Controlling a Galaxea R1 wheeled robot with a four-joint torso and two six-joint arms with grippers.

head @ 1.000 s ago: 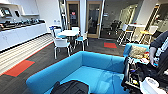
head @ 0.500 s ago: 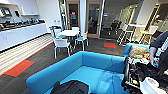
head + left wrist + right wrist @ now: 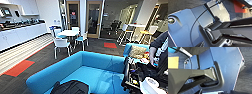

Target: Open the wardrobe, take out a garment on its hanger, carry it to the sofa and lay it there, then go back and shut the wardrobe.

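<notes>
- The kitchen counter (image 3: 22, 31) along the far left wall and the orange floor patch (image 3: 18, 68) lie well apart from your work area; neither bears on this step.
- The white table (image 3: 68, 32) with its white chairs (image 3: 61, 44) stands beyond the sofa back, clear of the laying zone.
- The garment (image 3: 71, 87), a dark bundle, lies at the near edge of the head view, on or just over the front of the seat. I cannot tell whether it rests fully on the cushion or partly hangs from the robot, so confirm before you move off.
- No hanger can be made out within the bundle; treat its position as unverified.
- The sofa (image 3: 100, 67) offers a wide bare seat just beside the garment. By my judgement the laying step is in hand or nearly complete: see that the shirt lies flat on the seat, not draped over the front edge where it could slide off.
- For both grippers, the wrist views present the robot's own plate and bar over dark carpet; the fingers are spread and pinch nothing.
- A person (image 3: 156, 47) stands at the right, by the smaller blue seat with a patterned cushion (image 3: 137, 51). Keep your turning arc away from them.
</notes>
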